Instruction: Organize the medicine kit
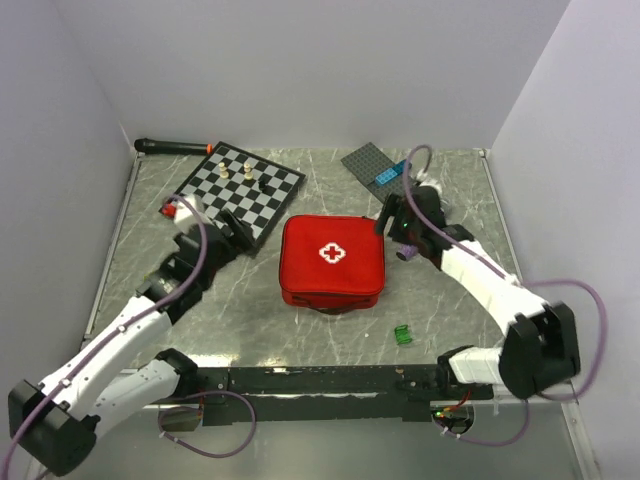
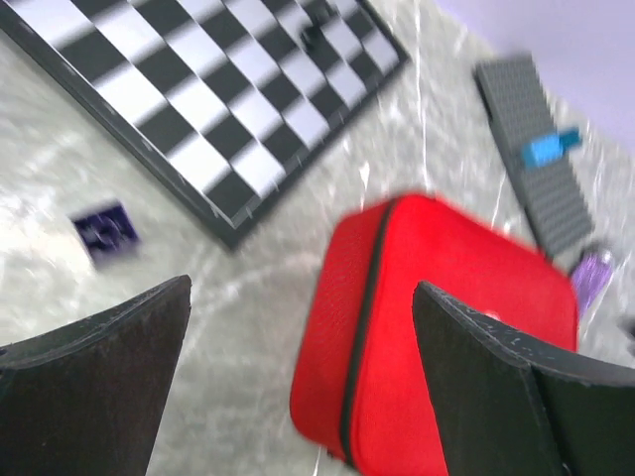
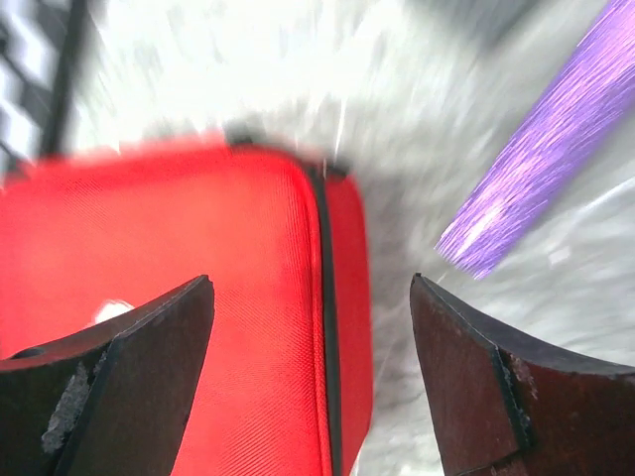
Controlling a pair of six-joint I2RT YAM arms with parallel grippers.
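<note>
- Medicine kit closed, mid-worktop, just beside chessboard.
- Left hand: wide open, empty, over chessboard's near edge.
- Right hand: wide open, empty, over kit's right edge.

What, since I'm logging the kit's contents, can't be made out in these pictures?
Medicine kit: closed in every view, so its contents are hidden.
Dark chess piece: top view, too small to name.
Green item: top view, too small to identify.
Purple streak: right wrist view, motion blur.
</note>
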